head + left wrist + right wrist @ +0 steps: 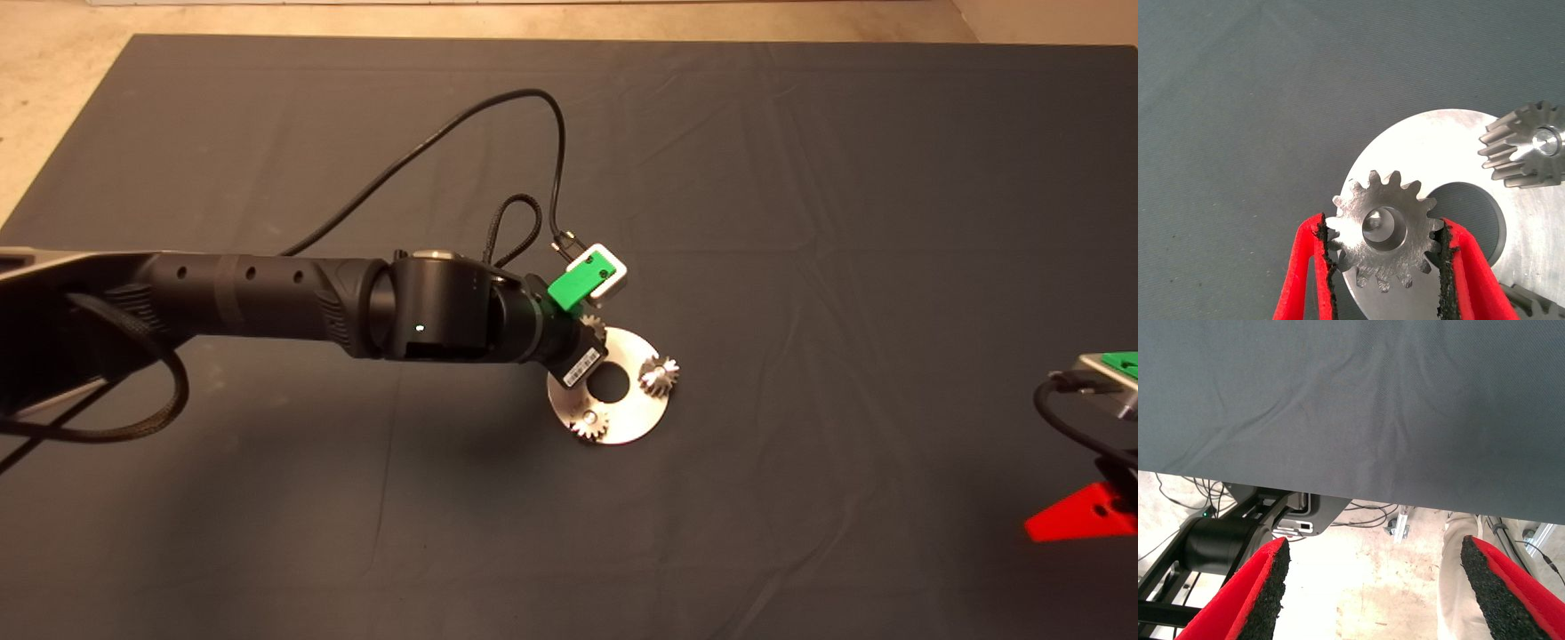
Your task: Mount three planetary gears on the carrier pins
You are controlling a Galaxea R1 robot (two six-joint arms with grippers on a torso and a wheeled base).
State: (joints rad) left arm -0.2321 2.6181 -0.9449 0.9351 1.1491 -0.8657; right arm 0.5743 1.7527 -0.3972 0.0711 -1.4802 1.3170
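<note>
Left claw [1385,267] pinches a planetary gear [1383,227] by its toothed edge over the disc [1438,143].

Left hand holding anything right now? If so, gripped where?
Yes: the left hand grips the third planetary gear by its toothed rim, one pad on each side, over the carrier disc. Right hand holds nothing.
</note>
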